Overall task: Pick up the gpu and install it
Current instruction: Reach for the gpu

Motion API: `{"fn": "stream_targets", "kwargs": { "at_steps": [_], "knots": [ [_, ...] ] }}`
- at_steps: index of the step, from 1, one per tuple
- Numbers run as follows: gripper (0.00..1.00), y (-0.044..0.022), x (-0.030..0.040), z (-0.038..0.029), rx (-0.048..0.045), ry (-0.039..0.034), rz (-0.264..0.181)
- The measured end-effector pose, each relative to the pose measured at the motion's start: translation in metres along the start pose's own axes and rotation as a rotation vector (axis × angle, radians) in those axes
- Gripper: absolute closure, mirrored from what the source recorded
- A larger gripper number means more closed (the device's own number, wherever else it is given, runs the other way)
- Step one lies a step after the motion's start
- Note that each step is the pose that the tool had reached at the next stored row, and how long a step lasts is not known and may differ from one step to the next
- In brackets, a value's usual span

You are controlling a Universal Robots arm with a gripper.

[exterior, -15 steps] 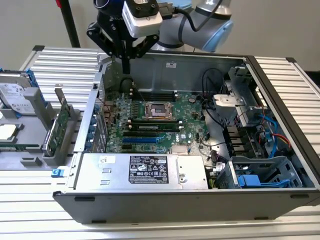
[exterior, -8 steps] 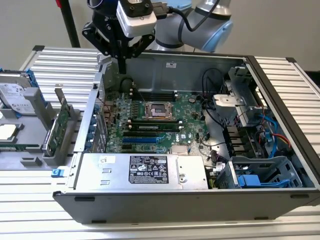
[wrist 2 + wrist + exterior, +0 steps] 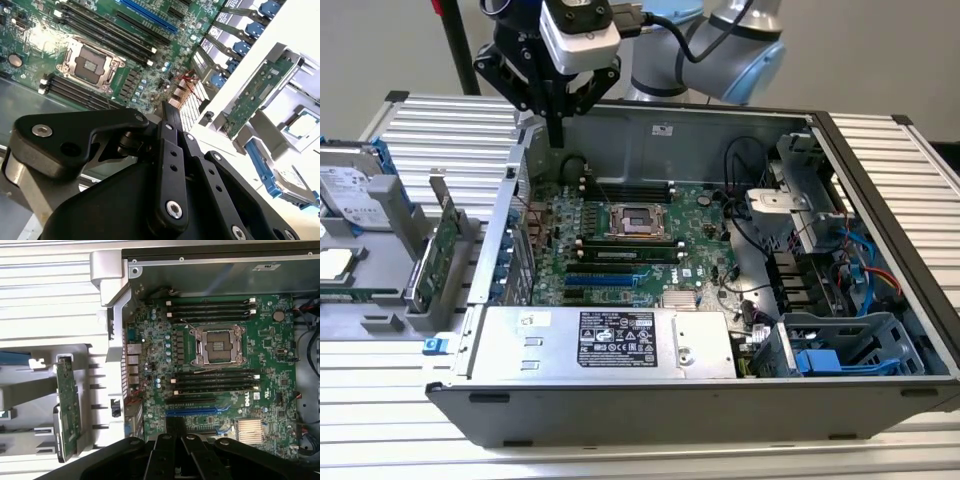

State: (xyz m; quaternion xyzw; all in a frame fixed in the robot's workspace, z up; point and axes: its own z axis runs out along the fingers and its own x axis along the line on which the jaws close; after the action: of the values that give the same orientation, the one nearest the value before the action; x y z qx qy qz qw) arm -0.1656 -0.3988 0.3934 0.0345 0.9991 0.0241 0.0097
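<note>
While my black two-fingered gripper (image 3: 556,135) hangs over the rear corner of the open grey computer case (image 3: 880,190), I read its jaws as closed on nothing: in the second wrist view the fingers (image 3: 169,117) lie flat together with no gap.

The gpu (image 3: 440,250), a small thin card with a green circuit-board face, is outside the case on the exterior view's left. It stands on edge in a grey slotted holder (image 3: 468,245). In the first wrist view it shows as a narrow green strip (image 3: 67,400), just beside the case's back wall.

Handling, as I judge it: light and stiff, but delicate. That board face carries small parts, so I would not squeeze across them. The free top edge looks like the place to take hold, pads on the two flat faces. I expect it to be a bit slippery, and a thin card could twist if gripped off-centre.

Room is mixed. The holder's uprights flank the card closely, so I see a straight lift as the only clean way out. A silver hard drive with a white label (image 3: 350,190) sits farther out, well apart. Inside the case the green motherboard (image 3: 700,215) lies exposed, and the blue expansion slot (image 3: 192,411) has open space above it. The silver power supply box (image 3: 610,340) borders it on the near side.
</note>
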Motion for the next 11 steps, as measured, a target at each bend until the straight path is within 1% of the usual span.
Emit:
{"fn": "stream_targets", "kwargs": {
  "at_steps": [11],
  "knots": [
    [1.00,-0.0008,0.0113,-0.0002,0.0001,0.0000,0.000]
  ]
}}
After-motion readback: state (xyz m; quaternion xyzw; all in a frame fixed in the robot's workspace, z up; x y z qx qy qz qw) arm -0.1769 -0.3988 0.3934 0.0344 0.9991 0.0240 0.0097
